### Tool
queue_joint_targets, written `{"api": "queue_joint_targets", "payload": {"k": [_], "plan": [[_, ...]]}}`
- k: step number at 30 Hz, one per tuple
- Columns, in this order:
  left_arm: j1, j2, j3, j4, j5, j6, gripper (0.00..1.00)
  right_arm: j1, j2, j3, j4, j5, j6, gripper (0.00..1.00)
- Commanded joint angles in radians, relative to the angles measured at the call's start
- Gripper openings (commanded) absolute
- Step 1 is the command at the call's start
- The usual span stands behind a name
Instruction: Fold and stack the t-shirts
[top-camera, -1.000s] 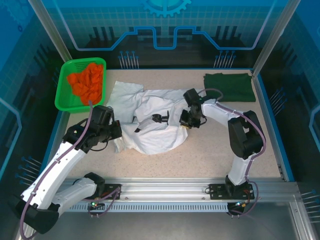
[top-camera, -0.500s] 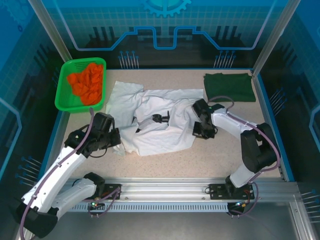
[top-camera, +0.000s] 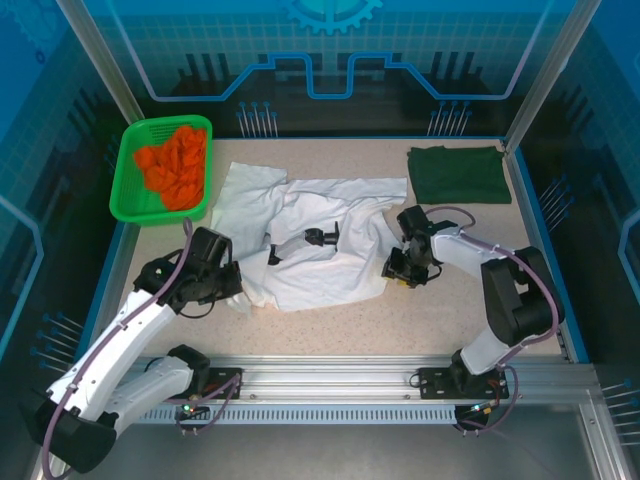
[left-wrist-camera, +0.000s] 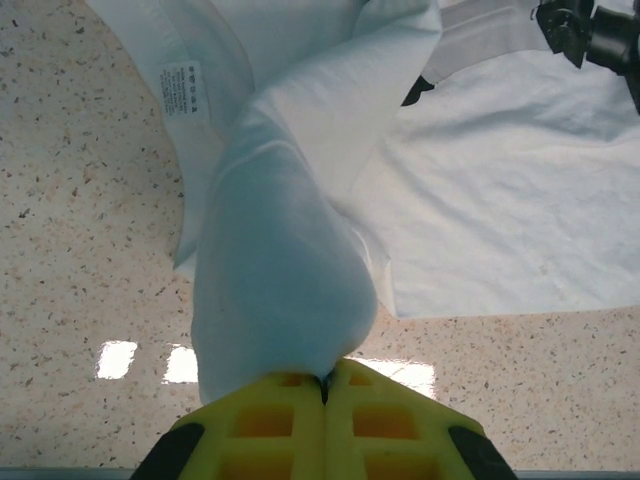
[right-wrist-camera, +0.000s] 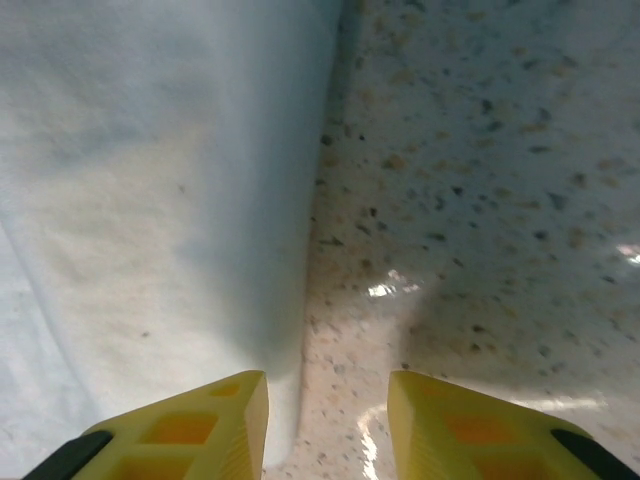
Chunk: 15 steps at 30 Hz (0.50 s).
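Nearest, the left fingers (left-wrist-camera: 325, 385) are clamped tight on a thin pinch of the white shirt (left-wrist-camera: 290, 290) at its near-left corner. The cloth lifts off the surface (left-wrist-camera: 80, 250) into them like a little tent. A bit further back, on the right side, the right fingers (right-wrist-camera: 328, 385) are spread apart w/ nothing in them. They sit low at the shirt's right edge. One finger is over the cloth, the other is over bare surface, and the edge runs between them.

The step in hand, I think, is getting the shirt flat before any fold (it is wrinkly and lumpy in the middle). To do it well, the right fingers should first pinch that edge. They need a good bite of cloth, not just the very rim, or it may slip out. Then both sides should pull away from each other, slow and low to the surface, at the same time. A hard yank is a bad idea. The left side holds only a thin pinch, and a tug could drag the lumps along and not smooth them.

Far back on the right, the green shirt (top-camera: 460, 174) lies folded neat and well apart, prob. the place to stack. Far back on the left is the basket (top-camera: 125, 190), near the white shirt's back part. Pull away from it, not toward it.
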Motion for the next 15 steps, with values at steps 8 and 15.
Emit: {"api": "queue_joint_targets", "payload": {"k": [8, 15], "plan": [[0.007, -0.003, 0.032, 0.01, 0.02, -0.021, 0.0, 0.023, 0.125, 0.075, 0.069, -0.073, 0.024, 0.3], [0.006, 0.002, 0.027, 0.032, 0.019, -0.023, 0.0, 0.035, 0.167, 0.126, 0.055, -0.073, 0.021, 0.13]]}}
